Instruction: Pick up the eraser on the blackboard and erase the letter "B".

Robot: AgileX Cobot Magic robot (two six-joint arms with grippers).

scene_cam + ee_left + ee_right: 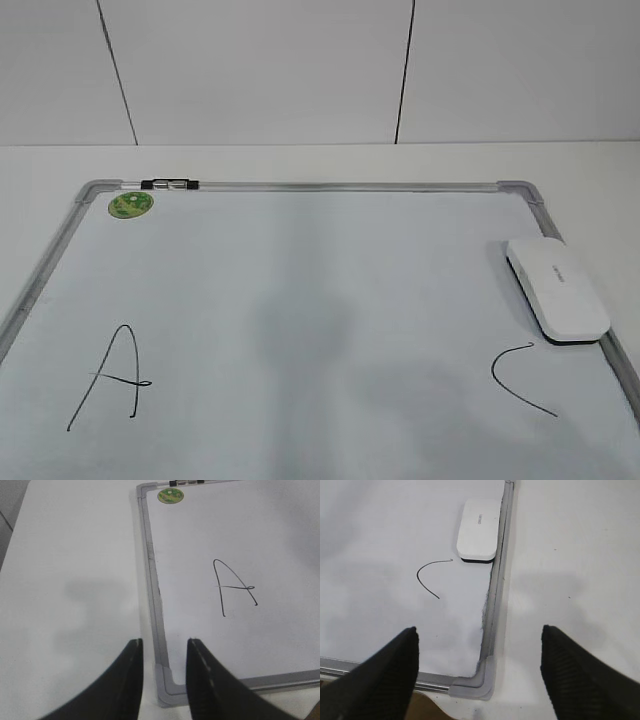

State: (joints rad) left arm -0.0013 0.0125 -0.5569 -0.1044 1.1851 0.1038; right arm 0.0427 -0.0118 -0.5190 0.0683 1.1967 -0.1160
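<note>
Eraser [557,289]: flat, rigid, likely light, smooth plastic block at the blackboard's [300,185] right edge; best gripped across its short sides; right claw [479,672] spread wide, empty.

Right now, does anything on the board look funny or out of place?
Yes. The board shows an A on the left and a C on the right, but the middle between them is bare, with no B in sight. The eraser lies slanted against the right frame, close to the C's top end. Nothing looks broken or spilled.
</note>
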